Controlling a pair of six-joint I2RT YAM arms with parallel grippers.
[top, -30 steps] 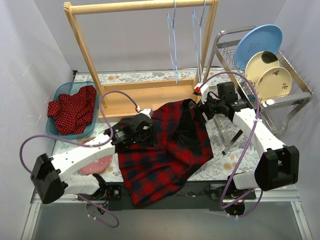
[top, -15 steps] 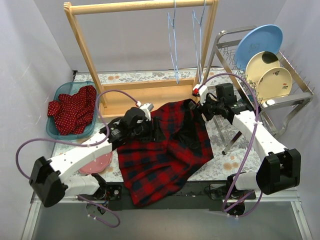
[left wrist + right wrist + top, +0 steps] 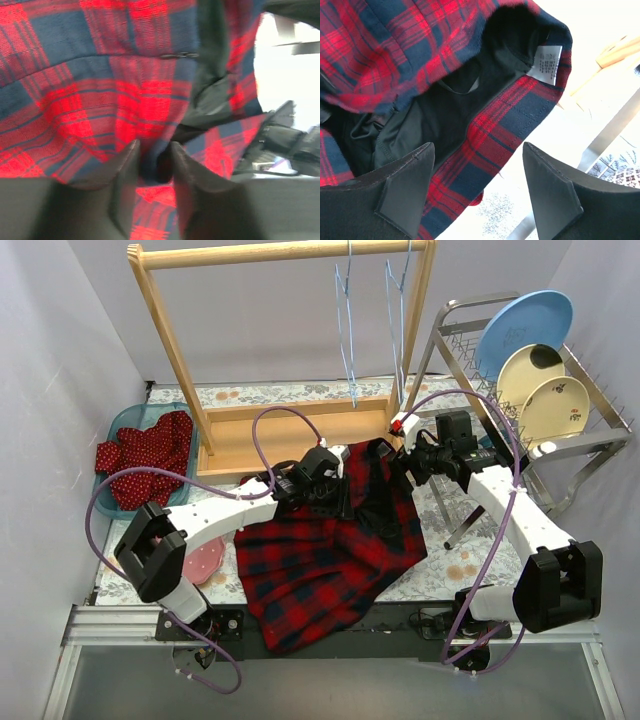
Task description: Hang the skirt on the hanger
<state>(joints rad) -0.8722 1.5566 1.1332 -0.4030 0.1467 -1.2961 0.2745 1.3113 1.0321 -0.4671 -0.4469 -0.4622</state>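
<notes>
The red and navy plaid skirt (image 3: 330, 550) lies spread on the table, its black lining showing at the waistband (image 3: 520, 110). My left gripper (image 3: 335, 490) is on the skirt's upper part. Its fingers (image 3: 192, 190) are pressed close around a raised fold of the plaid (image 3: 156, 167). My right gripper (image 3: 415, 462) hovers at the right end of the waistband. It stands wide open (image 3: 477, 150), with the skirt's edge between its fingers and touching neither. Two blue wire hangers (image 3: 350, 330) hang from the wooden rack's top bar.
The wooden rack's base (image 3: 290, 430) stands just behind the skirt. A metal dish rack (image 3: 590, 430) with plates is at the right. At the left a teal basket (image 3: 105, 502) holds red dotted cloth. A pink plate (image 3: 205, 560) lies under my left arm.
My left arm has swung right and away across the skirt to near the waistband, and its jaws are about as far open as before. My right arm has barely moved.
</notes>
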